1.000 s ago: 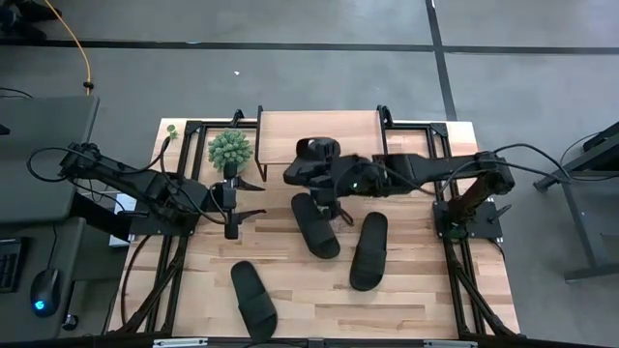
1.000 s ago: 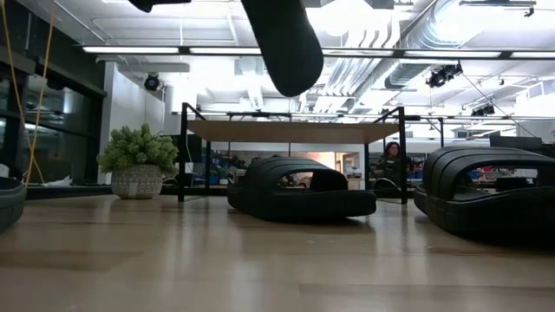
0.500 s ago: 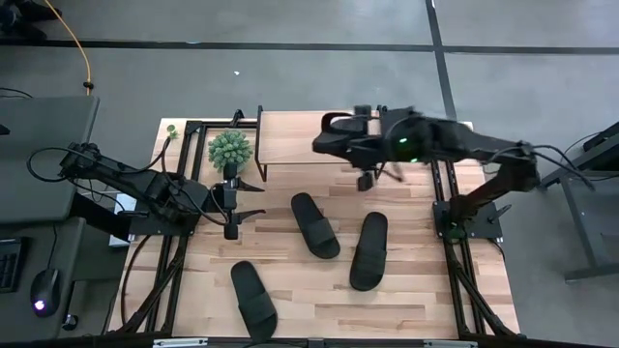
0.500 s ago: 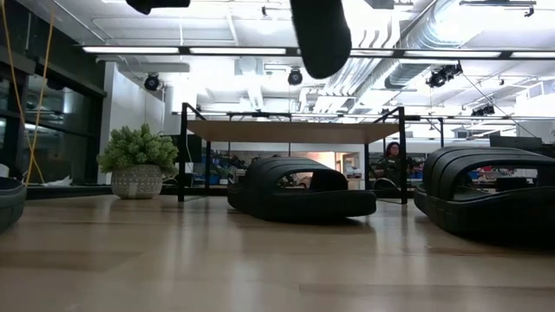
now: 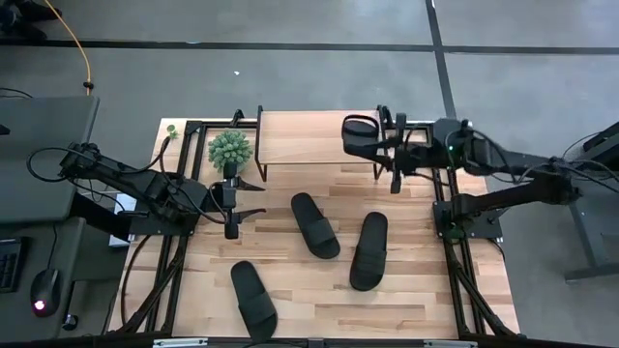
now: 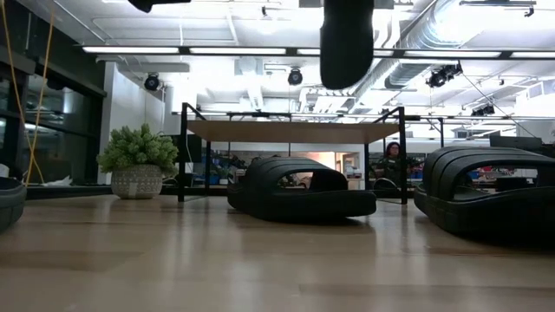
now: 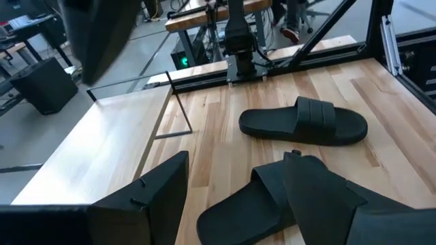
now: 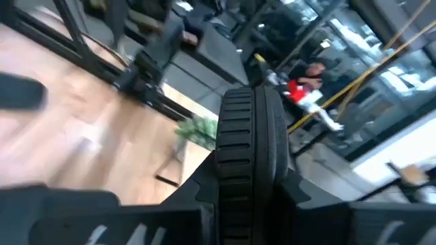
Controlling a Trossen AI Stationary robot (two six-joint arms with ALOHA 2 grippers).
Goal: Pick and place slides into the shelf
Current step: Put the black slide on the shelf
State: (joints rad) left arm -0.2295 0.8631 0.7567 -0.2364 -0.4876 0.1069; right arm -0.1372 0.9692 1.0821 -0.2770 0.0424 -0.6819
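Three black slides lie sole-down on the table: one (image 5: 315, 224) in the middle, one (image 5: 368, 249) to its right, one (image 5: 253, 298) near the front edge. The fourth slide (image 5: 360, 135) is in the air over the right end of the shelf (image 5: 309, 135), held by my right gripper (image 5: 381, 143), which is shut on it. In the low view this slide (image 6: 347, 39) hangs at the top, above the shelf (image 6: 290, 131). My left gripper (image 5: 250, 198) waits open at the table's left, beside the plant. My right gripper pinches the lifted slide between its two fingers by the side edge of its sole. The fingers come level from the table's right side. The slide is clear of the table and shelf, and is held about level, sole down, its length pointing to the far side.
A small potted plant (image 5: 230, 150) stands at the shelf's left end. Black metal frames run along the left and right table sides (image 5: 447, 208). Bare wood lies between the shelf and the two middle slides (image 7: 303, 122). A person (image 6: 392, 160) sits in the room beyond the shelf.
My right gripper has carried the slide from above the table's middle toward the far and right edges, ending over the shelf's right end. On the way the slide has turned from slanting to pointing straight to the far side, about level. The three slides on the table have stayed put.
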